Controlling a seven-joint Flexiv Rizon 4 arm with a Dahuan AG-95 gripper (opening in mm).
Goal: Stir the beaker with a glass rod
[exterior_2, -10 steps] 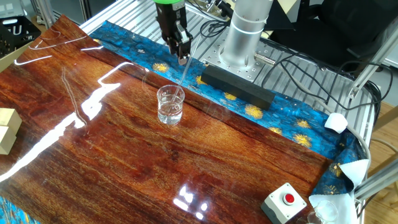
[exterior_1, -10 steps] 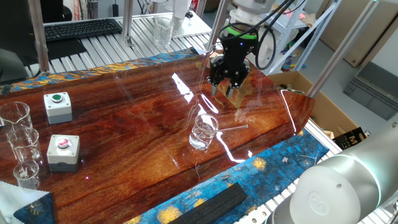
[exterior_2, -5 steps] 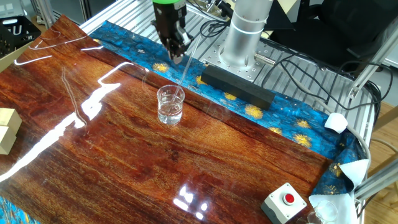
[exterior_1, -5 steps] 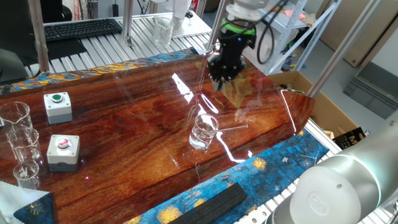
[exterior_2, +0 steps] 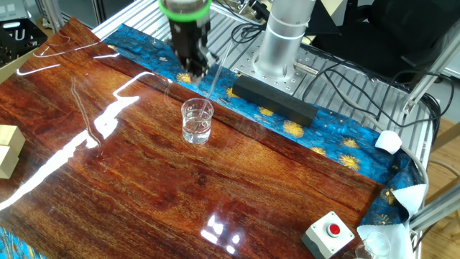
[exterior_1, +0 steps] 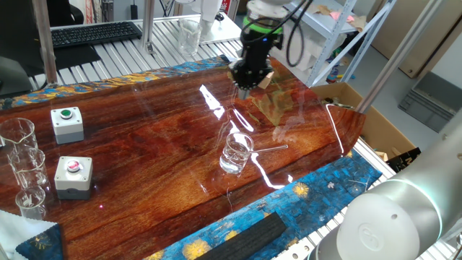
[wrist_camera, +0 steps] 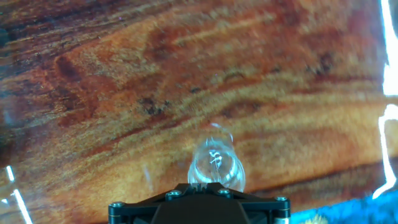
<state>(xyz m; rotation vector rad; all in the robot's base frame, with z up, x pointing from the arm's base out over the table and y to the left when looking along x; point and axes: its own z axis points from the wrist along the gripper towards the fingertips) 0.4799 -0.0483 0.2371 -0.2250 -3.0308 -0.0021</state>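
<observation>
Beaker [exterior_1: 237,152] holds leaning glass rod [exterior_2: 217,70]; shut claw [exterior_1: 242,89] above.

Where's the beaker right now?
In one fixed view the beaker stands mid-table on the wood, below the hand; the grey button boxes sit far left.

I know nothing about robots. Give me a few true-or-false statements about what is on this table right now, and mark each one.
1. The small clear glass beaker stands upright on the glossy wooden table. True.
2. The black gripper is down inside the beaker. False: it hangs above the table, off to one side of the beaker.
3. The thin glass rod leans out of the beaker. True.
4. Both grey button boxes have red buttons. False: one box has a green button, the other a red one.
5. The gripper is wide open. False: it is shut.
</observation>
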